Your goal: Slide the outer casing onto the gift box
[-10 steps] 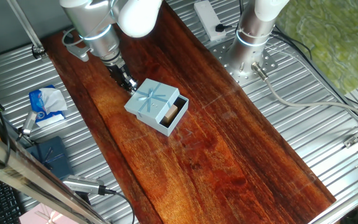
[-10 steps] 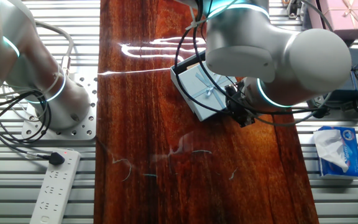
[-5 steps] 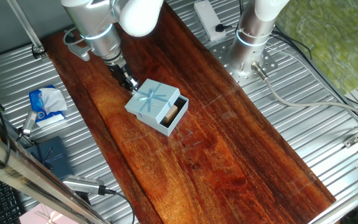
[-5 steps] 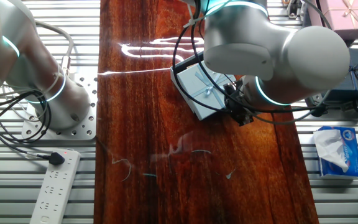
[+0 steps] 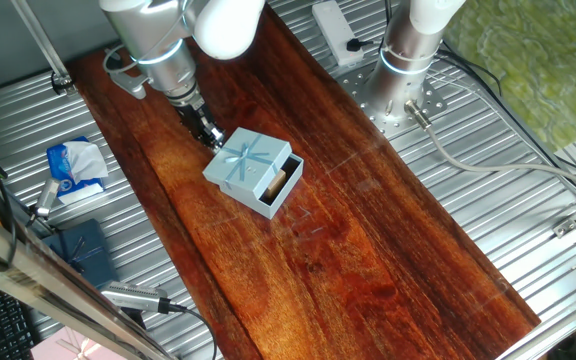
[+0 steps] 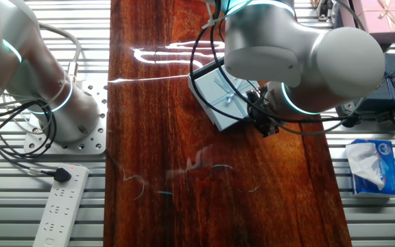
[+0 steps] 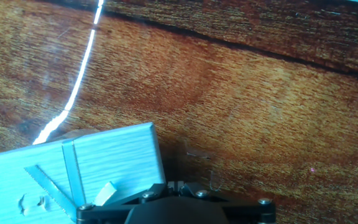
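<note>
The outer casing [image 5: 246, 161], a pale-blue lid with a ribbon bow, lies askew on top of the open gift box on the wooden board [image 5: 368, 250]. The gift box [image 5: 286, 181], with its tan insert, sticks partly out from under the lid's right side. My gripper [image 5: 209, 136] is shut and its tips touch the lid's far-left corner. In the other fixed view the casing [image 6: 219, 96] is partly hidden by my arm, with the gripper [image 6: 263, 125] at its right edge. In the hand view the casing [image 7: 73, 168] lies left of the gripper [image 7: 178, 185].
A tissue pack [image 5: 76, 168], a dark navy box [image 5: 83, 248] and a pink box [image 6: 382, 17] lie on the metal table beside the board. A second arm's base [image 5: 408, 60] stands at the back right. A power strip [image 6: 60, 206] lies by it.
My gripper has nudged slightly against the casing, and the casing has shifted a little toward the gift box. Nothing else has moved.
</note>
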Available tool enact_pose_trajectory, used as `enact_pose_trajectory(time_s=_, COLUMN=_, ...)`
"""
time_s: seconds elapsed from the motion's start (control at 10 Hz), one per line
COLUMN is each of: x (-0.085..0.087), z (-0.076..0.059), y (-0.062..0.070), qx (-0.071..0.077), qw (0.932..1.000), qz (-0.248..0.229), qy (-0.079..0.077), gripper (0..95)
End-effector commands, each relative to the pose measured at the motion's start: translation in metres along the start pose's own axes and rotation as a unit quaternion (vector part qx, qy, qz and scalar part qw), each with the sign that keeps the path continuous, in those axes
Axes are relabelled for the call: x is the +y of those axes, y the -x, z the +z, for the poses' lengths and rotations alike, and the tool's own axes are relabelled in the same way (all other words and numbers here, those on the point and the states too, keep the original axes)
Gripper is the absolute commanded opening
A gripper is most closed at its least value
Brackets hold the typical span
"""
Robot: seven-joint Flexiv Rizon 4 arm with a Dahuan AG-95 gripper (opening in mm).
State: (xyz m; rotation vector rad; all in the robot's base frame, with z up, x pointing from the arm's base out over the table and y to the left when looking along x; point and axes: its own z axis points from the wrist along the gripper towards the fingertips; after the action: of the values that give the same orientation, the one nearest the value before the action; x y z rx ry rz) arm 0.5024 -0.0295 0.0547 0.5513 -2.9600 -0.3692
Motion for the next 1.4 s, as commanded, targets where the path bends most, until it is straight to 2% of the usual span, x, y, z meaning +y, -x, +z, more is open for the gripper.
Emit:
enact_pose_trajectory(time_s=0.1, x=0.001, z=-0.002, y=-0.001, qx=0.001, qw=1.0, qz=0.0, qy=0.001, gripper=0.0)
enact_pose_trajectory(time_s=1.4, x=0.019, z=-0.003, y=-0.006, qx=0.003, qw=0.9999, qz=0.01, qy=0.008, gripper=0.0)
